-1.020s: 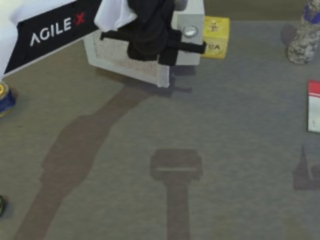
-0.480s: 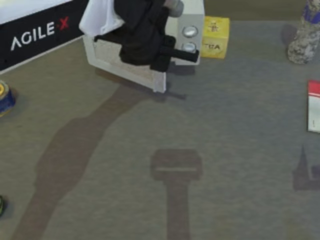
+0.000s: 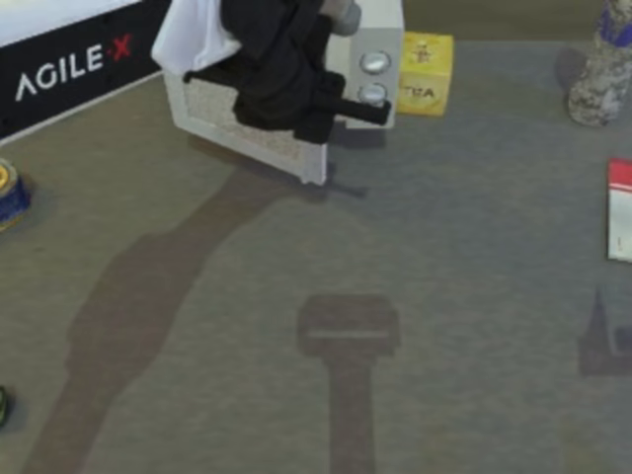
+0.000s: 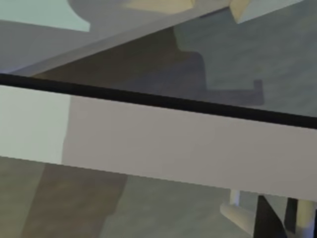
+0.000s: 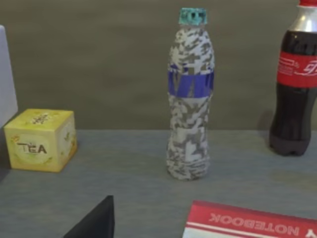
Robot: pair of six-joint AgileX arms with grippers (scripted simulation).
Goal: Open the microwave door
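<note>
One grey-green table (image 3: 444,296), dim wall behind. Left gripper (image 3: 296,84) over the microwave (image 3: 380,30) at the far edge, left of centre; cannot tell whether clenched or released, nor what it touches. Door (image 3: 247,123) swung partly out, hinged at its left end, free edge angled toward the near side and right, long axis running diagonally from far left to near right, mesh window facing the near side. Knob panel (image 3: 373,79) at the microwave's right, facing the near side. Tea box (image 3: 427,69) just beside that panel. Camouflage bottle (image 5: 190,104) upright, cola bottle (image 5: 297,84) beside it, notebook (image 5: 247,223) flat at the right edge. Can (image 3: 10,193) at the left edge. Right gripper out of sight.
</note>
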